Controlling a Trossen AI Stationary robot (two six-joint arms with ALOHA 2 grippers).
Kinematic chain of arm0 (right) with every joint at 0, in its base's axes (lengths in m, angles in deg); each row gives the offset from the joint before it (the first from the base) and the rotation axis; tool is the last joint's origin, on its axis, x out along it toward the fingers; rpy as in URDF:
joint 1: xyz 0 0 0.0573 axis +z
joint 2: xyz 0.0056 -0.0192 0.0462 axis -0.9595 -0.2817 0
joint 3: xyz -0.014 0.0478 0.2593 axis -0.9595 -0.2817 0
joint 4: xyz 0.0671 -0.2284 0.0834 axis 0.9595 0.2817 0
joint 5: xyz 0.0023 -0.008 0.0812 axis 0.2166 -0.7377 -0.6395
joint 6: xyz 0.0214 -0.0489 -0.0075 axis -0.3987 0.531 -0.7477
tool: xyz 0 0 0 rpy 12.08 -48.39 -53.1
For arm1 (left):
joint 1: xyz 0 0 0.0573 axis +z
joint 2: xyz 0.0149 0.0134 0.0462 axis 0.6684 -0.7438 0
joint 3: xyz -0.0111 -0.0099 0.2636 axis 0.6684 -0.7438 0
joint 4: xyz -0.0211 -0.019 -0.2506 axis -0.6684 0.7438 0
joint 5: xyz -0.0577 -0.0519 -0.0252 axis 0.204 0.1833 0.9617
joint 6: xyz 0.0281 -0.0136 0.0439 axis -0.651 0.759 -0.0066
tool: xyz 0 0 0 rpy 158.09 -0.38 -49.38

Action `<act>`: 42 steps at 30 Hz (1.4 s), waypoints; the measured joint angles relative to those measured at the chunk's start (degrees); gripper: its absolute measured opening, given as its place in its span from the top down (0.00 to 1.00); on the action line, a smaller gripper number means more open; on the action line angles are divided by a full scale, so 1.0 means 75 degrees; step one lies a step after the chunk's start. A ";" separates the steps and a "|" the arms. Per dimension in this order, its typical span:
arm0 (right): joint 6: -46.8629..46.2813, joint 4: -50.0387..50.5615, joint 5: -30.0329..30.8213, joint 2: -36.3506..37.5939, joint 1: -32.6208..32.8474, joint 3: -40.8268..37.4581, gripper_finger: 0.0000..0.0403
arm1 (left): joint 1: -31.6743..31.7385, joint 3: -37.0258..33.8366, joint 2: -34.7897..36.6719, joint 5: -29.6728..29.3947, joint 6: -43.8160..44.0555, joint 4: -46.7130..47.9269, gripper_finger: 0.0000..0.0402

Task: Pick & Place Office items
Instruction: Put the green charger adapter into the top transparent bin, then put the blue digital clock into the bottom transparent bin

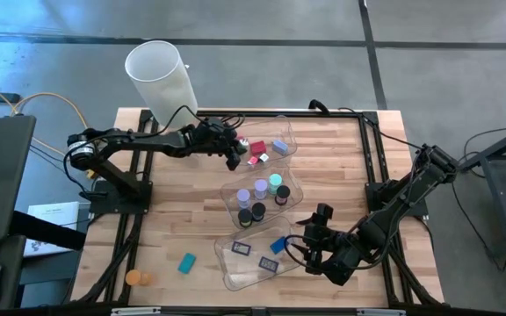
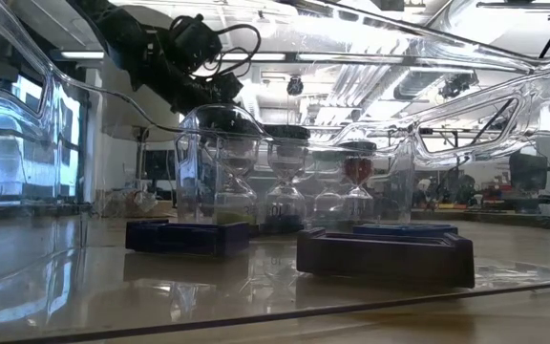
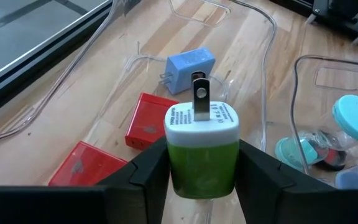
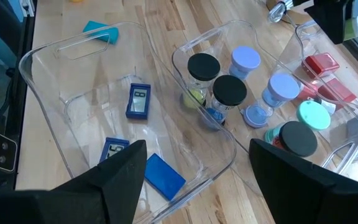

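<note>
My left pincer [image 3: 197, 177] was clamped on a green-and-white plug adapter [image 3: 202, 146], prongs pointing away from me, poised above the far tray [image 1: 286, 133]. I held it by the green body so it could drop straight in beside the red blocks [image 3: 151, 121] and the blue plug block [image 3: 190, 67] lying there, like with like, I reckoned. The middle tray [image 4: 185, 50] kept the capped cylinders: black [image 4: 203, 65], lilac [image 4: 246, 58], teal [image 4: 314, 115]. My right pincer [image 4: 194, 162] hung with fingers wide apart and nothing in them over the near tray [image 4: 33, 62], where the flat blue rectangles [image 4: 138, 101] lay. A teal piece [image 1: 186, 262] and an orange one [image 1: 136, 277] waited loose on the surface [image 1: 174, 211]. From table height, glare through the clear plastic streaked the view.
</note>
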 joint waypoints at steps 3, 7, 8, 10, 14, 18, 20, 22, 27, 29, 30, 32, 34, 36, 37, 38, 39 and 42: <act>0.0000 0.0000 0.0000 0.0000 0.0000 0.0000 0.32 | 0.0000 0.0000 0.0000 0.0001 0.0000 0.0082 0.58; 0.0000 0.0000 0.0000 0.0000 -0.0001 0.0000 0.32 | 0.0000 0.0000 0.0000 -0.0031 0.0035 0.0158 0.50; 0.0000 0.0000 0.0000 0.0000 0.0000 0.0000 0.32 | 0.0000 0.0000 0.0000 -0.0034 0.0035 0.0158 0.48; 0.0000 0.0000 0.0000 0.0000 0.0000 0.0000 0.32 | 0.0000 0.0000 0.0000 -0.0037 0.0040 0.0150 0.46; 0.0000 0.0000 0.0000 0.0000 0.0000 0.0000 0.32 | 0.0000 0.0000 0.0000 -0.0039 0.0058 0.0151 0.45; 0.0000 0.0000 -0.0003 0.0000 0.0000 0.0000 0.32 | -0.0033 0.0000 0.0048 -0.0037 0.0058 0.0180 0.45; -0.0002 0.0000 -0.0021 0.0000 0.0000 0.0000 0.32 | -0.0063 0.0005 0.0239 0.0147 -0.0074 0.0257 0.45; -0.0003 0.0000 -0.0043 0.0000 -0.0003 0.0000 0.32 | -0.0118 0.0085 0.0565 0.0571 -0.0338 0.0465 0.45; -0.0003 0.0000 -0.0064 0.0000 -0.0001 0.0000 0.32 | -0.0574 0.0499 0.1722 0.0692 -0.0500 0.1698 0.45; -0.0003 0.0003 -0.0063 0.0000 -0.0003 0.0000 0.32 | -0.0890 0.0718 0.2191 0.0513 -0.0570 0.2367 0.45; -0.0003 0.0003 -0.0061 0.0000 -0.0003 0.0000 0.32 | -0.1079 0.0831 0.2414 0.0393 -0.0580 0.2749 0.45; 0.0029 0.0005 -0.0059 0.0000 0.0000 0.0000 0.32 | -0.1556 0.1022 0.2810 0.0048 -0.0558 0.3544 0.45; 0.0033 0.0006 -0.0058 0.0000 -0.0001 0.0000 0.32 | -0.2144 0.1141 0.3131 -0.0400 -0.0297 0.4275 0.45; 0.0035 0.0006 -0.0057 0.0000 -0.0003 0.0000 0.32 | -0.2779 0.1213 0.3385 -0.0774 0.0226 0.5002 0.45; 0.0037 0.0007 -0.0045 0.0000 -0.0002 0.0000 0.32 | -0.3108 0.1227 0.3457 -0.0933 0.0577 0.5350 0.45; 0.0038 0.0006 -0.0041 0.0000 -0.0003 0.0000 0.32 | -0.3442 0.1237 0.3517 -0.1017 0.0969 0.5659 0.45; 0.0038 0.0006 -0.0040 0.0000 -0.0003 0.0000 0.32 | -0.3770 0.1239 0.3537 -0.1075 0.1341 0.5960 0.45; 0.0055 0.0003 -0.0010 0.0000 -0.0005 0.0000 0.32 | -0.4817 0.1239 0.3441 -0.1112 0.2343 0.6840 0.45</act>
